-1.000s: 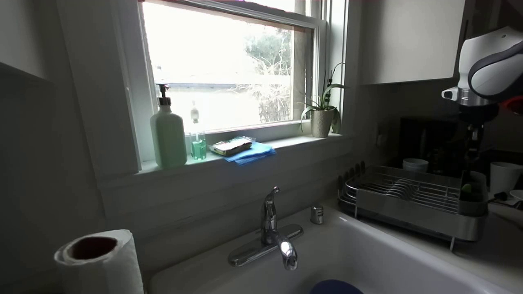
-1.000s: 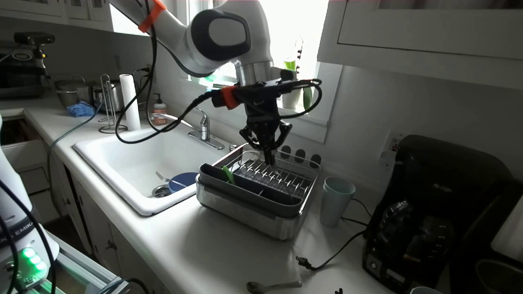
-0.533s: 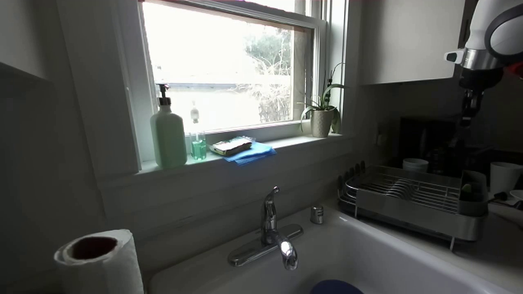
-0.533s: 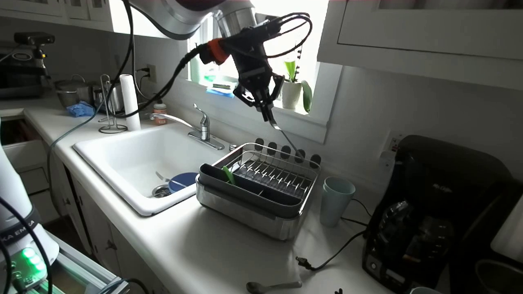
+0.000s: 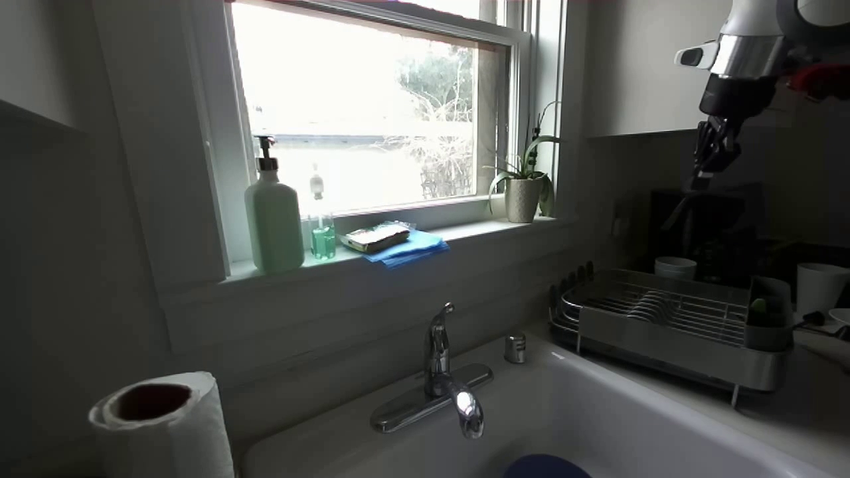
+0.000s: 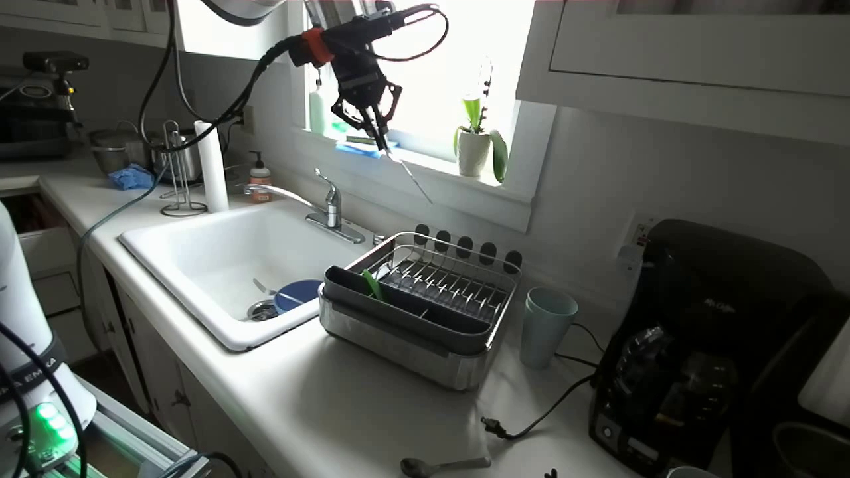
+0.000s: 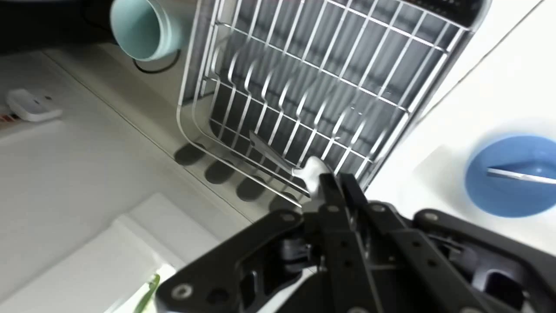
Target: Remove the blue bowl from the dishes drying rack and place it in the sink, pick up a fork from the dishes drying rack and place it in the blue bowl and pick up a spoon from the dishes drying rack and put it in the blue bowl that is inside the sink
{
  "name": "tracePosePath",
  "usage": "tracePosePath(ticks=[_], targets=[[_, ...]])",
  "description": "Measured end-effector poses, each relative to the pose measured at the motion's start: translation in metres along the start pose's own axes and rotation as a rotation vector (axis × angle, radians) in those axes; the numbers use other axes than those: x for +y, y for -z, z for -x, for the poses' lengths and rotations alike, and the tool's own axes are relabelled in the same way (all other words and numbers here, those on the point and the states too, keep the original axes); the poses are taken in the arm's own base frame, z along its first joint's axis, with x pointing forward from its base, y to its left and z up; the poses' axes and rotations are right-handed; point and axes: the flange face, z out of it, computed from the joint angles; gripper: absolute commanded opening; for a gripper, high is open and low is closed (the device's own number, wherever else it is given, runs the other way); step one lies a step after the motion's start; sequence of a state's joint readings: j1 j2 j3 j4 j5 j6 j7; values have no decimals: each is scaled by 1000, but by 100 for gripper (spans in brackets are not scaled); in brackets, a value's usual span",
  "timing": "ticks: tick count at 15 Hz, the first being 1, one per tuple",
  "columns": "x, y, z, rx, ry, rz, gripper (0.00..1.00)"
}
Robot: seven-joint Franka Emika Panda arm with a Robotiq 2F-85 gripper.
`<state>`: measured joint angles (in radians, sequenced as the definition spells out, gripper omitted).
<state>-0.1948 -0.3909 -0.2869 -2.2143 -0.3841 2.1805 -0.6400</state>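
Silver spoon (image 7: 311, 172) slants down beyond the fingers (image 7: 332, 194), which pinch its broad end.

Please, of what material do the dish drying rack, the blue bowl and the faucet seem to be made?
Dish drying rack: probably stainless steel, satin; the side has a dull grey sheen.
Blue bowl: plastic or glazed ceramic, unclear which; a faint highlight suggests gloss.
Faucet: likely chromed metal, polished, with bright highlights.
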Motion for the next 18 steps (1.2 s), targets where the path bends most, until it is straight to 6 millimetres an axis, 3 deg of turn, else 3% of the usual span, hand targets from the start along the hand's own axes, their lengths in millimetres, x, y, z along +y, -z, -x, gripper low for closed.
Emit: tracePosePath(ticks=[4,9,10,13,18], targets=[[-53,-4,-35,14,137,-169,1],[-108,-27,-58,-12,322,-346,1],[-116,-34,-61,-18,351,-371,5],[-126,-52,-67,-49,390,-397,5],[-127,-54,-67,-53,394,-400,1]])
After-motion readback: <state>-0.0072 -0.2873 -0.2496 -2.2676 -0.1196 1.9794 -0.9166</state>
